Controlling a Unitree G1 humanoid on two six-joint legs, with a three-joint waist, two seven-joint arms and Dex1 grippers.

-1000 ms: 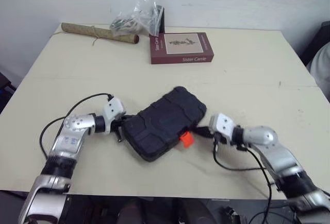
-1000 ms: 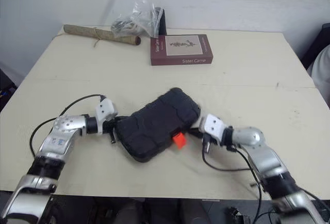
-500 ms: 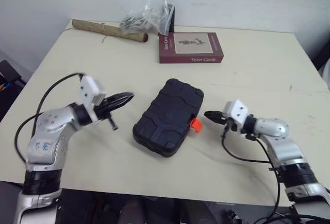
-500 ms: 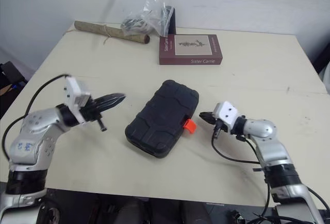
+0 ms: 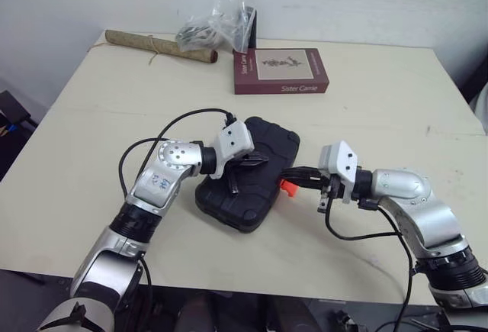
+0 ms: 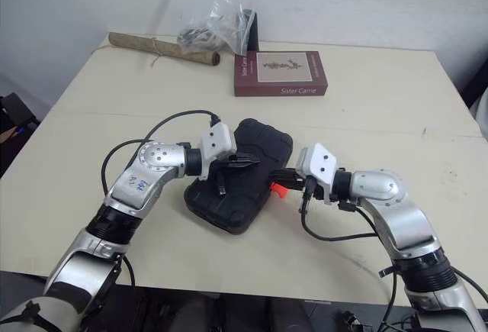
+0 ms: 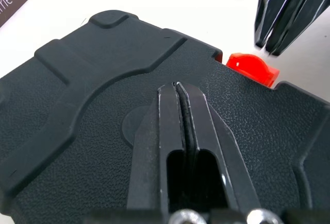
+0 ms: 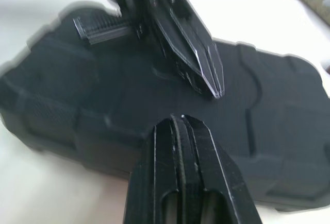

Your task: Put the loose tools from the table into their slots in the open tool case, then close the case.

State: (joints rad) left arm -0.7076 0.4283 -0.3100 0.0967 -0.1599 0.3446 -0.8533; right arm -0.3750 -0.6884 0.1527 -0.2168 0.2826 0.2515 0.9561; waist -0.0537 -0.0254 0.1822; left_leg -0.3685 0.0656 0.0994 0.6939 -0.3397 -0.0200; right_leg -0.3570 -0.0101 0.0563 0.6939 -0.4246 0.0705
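The black tool case (image 5: pixel 263 192) lies closed near the middle of the table, with its orange latch (image 5: pixel 287 187) on the side facing my right arm. My left gripper (image 5: pixel 263 160) is shut and empty, its tips resting on or just over the lid (image 7: pixel 77 105). My right gripper (image 5: pixel 288 175) is also shut with nothing in it; it points at the case's edge right beside the orange latch (image 7: pixel 252 68). In the right wrist view the left gripper (image 8: pixel 214 92) sits on the lid just beyond my right gripper (image 8: pixel 178 118).
A maroon book (image 5: pixel 280 71) lies behind the case. A clear plastic bag (image 5: pixel 217 27) with dark items and a rolled brown mat (image 5: pixel 156 45) sit at the far left edge. The table's front edge (image 5: pixel 229 290) is close to both arms.
My left gripper has swung in from the open table on the left onto the case lid. My right gripper has moved back in to the orange latch.
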